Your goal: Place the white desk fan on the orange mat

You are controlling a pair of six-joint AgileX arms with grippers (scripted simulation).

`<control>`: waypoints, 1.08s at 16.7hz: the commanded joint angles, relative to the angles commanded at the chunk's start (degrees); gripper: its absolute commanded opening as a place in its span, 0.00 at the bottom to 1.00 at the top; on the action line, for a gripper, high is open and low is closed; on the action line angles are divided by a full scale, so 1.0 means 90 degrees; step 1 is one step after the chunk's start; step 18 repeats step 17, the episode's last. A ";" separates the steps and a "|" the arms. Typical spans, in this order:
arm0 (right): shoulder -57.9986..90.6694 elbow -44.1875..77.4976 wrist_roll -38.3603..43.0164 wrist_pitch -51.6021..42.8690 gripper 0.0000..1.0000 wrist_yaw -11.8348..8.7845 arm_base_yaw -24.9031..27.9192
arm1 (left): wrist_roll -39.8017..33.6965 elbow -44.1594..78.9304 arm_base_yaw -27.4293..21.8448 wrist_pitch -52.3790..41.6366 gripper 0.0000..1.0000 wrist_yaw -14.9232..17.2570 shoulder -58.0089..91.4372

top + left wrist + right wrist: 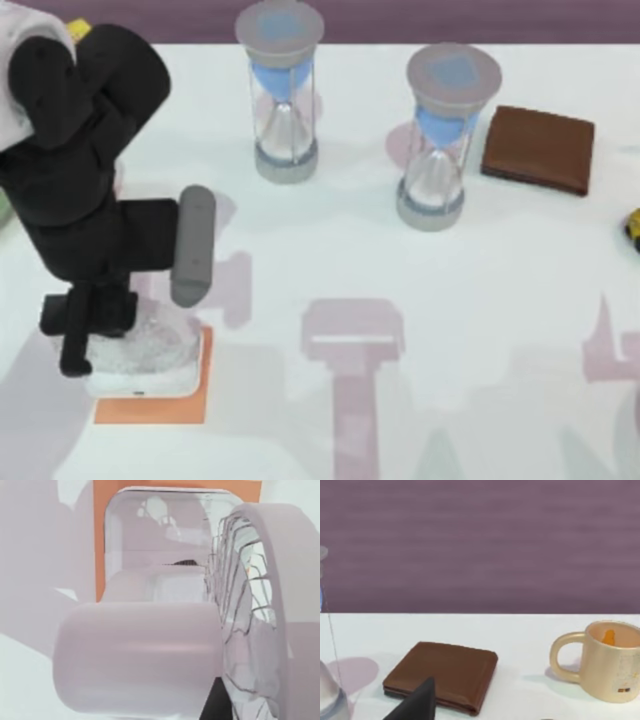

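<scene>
The white desk fan [150, 365] stands at the front left of the table, its rectangular base resting on the orange mat [165, 408], which shows along the base's near and right sides. My left gripper [75, 335] reaches down from above and is shut on the fan. In the left wrist view the fan's motor housing [140, 655] fills the foreground with the grille beside it. One dark finger [216, 705] lies against the housing, and the mat [100, 540] shows beyond the base. My right gripper [422, 702] is parked out of the top view, near the wallet.
Two blue-and-grey hourglasses [285, 90] [445, 135] stand at the back. A brown wallet [538, 148] [445, 675] lies at the back right. A cream mug [607, 660] stands past the wallet. A small yellow object [633, 228] sits at the right edge.
</scene>
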 joint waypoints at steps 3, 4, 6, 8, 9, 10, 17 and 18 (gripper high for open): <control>0.0000 0.0000 0.0000 0.0000 1.00 0.0000 0.0000 | 0.0000 0.0000 0.0000 0.0000 0.38 0.0000 0.0000; 0.0000 0.0000 0.0000 0.0000 1.00 0.0000 0.0000 | 0.0000 0.0000 0.0000 0.0000 0.45 0.0000 0.0000; 0.0000 0.0000 0.0000 0.0000 1.00 0.0000 0.0000 | 0.0000 0.0000 0.0000 0.0000 0.60 0.0000 0.0000; 0.0000 0.0000 0.0000 0.0000 1.00 0.0000 0.0000 | 0.0000 0.0000 0.0000 0.0000 0.75 0.0000 0.0000; 0.0000 0.0000 0.0000 0.0000 1.00 0.0000 0.0000 | 0.0000 0.0000 0.0000 0.0000 0.83 0.0000 0.0000; 0.0000 0.0000 0.0000 0.0000 1.00 0.0000 0.0000 | 0.0000 0.0000 0.0000 0.0000 0.90 0.0000 0.0000; 0.0000 0.0000 0.0000 0.0000 1.00 0.0000 0.0000 | 0.0000 0.0000 0.0000 0.0000 1.00 0.0000 0.0000; 0.0000 0.0000 0.0000 0.0000 1.00 0.0000 0.0000 | 0.0000 0.0000 0.0000 0.0000 1.00 0.0000 0.0000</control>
